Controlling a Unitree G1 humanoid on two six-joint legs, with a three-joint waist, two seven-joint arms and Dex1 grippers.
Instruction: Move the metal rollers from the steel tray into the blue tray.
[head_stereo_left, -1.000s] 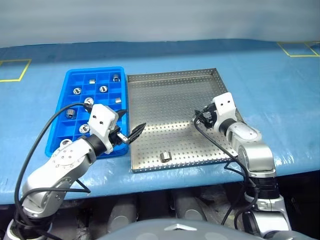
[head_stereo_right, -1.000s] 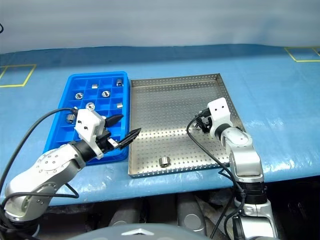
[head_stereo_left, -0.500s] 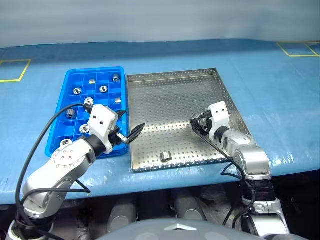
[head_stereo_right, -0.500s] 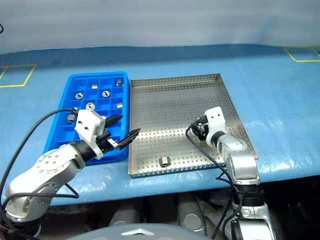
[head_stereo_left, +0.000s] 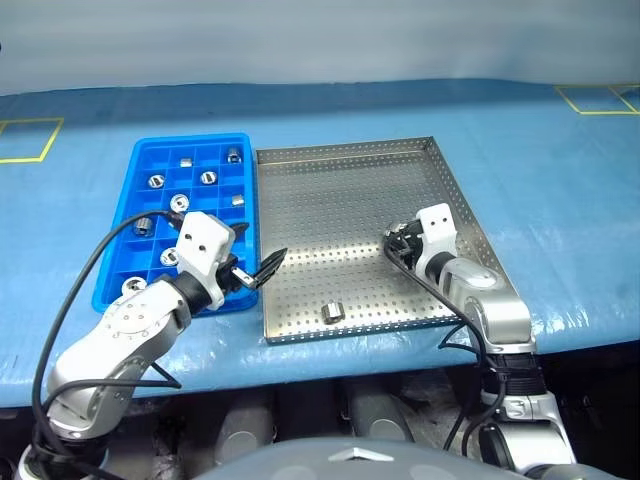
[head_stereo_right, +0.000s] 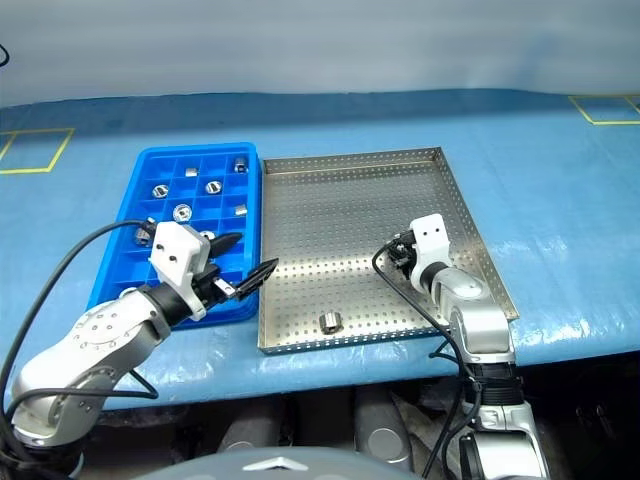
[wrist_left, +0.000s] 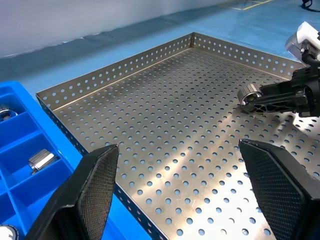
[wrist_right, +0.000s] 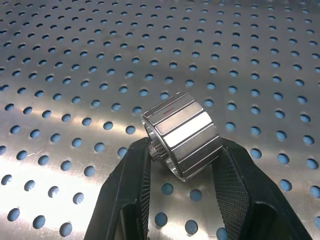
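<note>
Right gripper (wrist_right: 182, 150) lowered, narrowed, now pinching roller (wrist_right: 181, 134) on steel tray (head_stereo_left: 340, 190); left gripper (wrist_left: 192, 185) spread wide.

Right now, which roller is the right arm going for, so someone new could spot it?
Find the steel tray, right of the blue tray. Near its right rim, one metal roller sits between the right tool's black fingers. The tray's other roller lies alone near the front rim.
</note>
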